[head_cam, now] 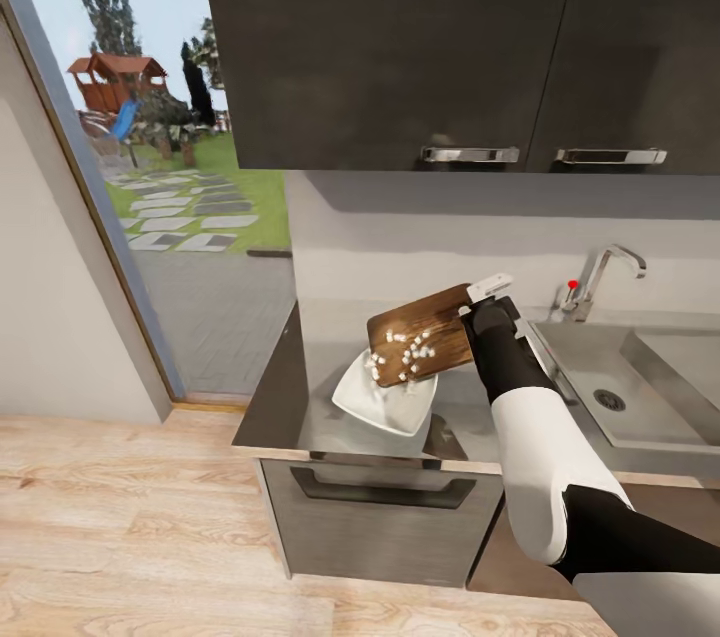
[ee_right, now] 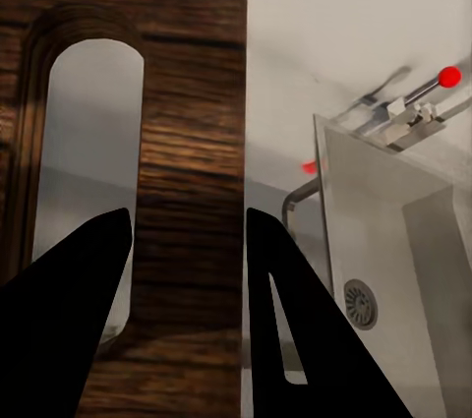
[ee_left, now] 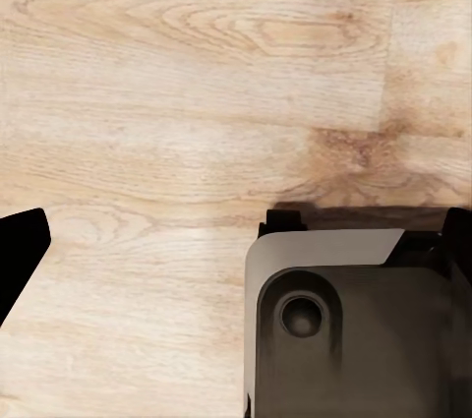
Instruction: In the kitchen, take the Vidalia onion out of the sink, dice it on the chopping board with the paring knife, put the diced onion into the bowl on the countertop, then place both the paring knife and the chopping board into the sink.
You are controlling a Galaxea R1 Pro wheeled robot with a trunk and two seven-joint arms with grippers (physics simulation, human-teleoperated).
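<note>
Right gripper is clamped on the handle end of the board, holding it lifted and tilted down toward the left over the bowl; in the right wrist view both fingers straddle the board edge beside its handle slot. White onion dice are scattered on the board's lower half, near its low end above the bowl. Bowl sits on the countertop near the front edge, left of the sink. Sink has a round drain and a faucet with a red knob; the right wrist view also shows the sink, drain and knob. Dark wall cabinets with steel handles hang above. Left gripper: open; the left wrist view shows wood floor, a dark finger at each side edge and the robot's grey base. No readable writing or brands anywhere.
</note>
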